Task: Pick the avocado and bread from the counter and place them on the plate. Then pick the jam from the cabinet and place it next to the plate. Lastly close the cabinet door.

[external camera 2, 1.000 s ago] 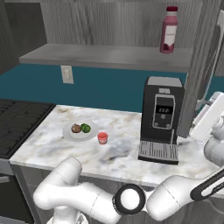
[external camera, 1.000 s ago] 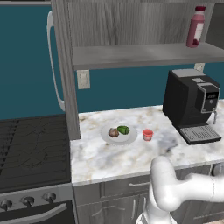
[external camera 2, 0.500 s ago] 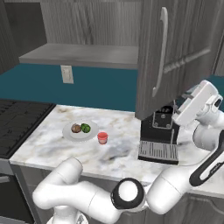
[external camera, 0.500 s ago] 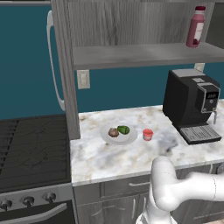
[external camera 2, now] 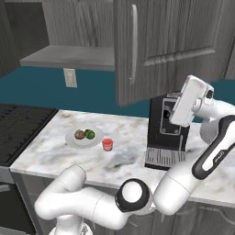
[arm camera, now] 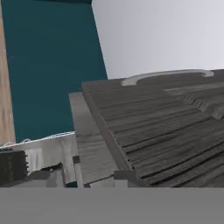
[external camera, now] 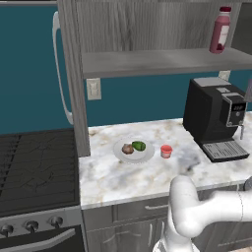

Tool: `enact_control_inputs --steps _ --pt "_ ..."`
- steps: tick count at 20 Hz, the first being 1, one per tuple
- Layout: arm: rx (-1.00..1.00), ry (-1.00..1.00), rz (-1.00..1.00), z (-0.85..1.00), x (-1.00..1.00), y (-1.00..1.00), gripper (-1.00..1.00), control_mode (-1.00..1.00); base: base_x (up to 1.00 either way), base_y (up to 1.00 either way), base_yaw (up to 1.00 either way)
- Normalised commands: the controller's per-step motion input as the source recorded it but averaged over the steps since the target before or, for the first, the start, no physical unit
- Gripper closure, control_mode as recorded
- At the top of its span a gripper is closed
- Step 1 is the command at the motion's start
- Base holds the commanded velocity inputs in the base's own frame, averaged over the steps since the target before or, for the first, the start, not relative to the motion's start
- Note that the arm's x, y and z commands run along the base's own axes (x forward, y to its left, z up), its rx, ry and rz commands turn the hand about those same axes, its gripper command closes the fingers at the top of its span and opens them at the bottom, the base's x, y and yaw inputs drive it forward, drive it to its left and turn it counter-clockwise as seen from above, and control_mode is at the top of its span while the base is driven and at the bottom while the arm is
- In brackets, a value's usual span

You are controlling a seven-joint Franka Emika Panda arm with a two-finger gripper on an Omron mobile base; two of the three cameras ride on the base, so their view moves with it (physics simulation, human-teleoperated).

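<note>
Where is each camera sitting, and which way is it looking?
Left base view: behind the arm's left, facing the counter and open shelf; white arm lower right.
Right base view: behind its right, facing the cabinet door; arm lower left.
Hand view: on the hand, looking along that door.
Both base views share the plate and coffee machine.

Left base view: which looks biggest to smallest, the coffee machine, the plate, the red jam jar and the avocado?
1. Coffee machine
2. Plate
3. Jam jar
4. Avocado, only slightly smaller than the jar, so that ranking is unsure.
</note>
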Motion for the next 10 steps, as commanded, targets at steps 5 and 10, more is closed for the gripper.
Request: enact_control_inputs --steps 5,10 --pt "-0.51 0.04 -0.34 0.62 0.32 1.0 -1.0 -1.0 0.0 0.0 0.0" --pt "-0.58 0.11 -0.35 0.42 0.9 0.9 -1.0 -1.0 0.0 0.0 0.0"
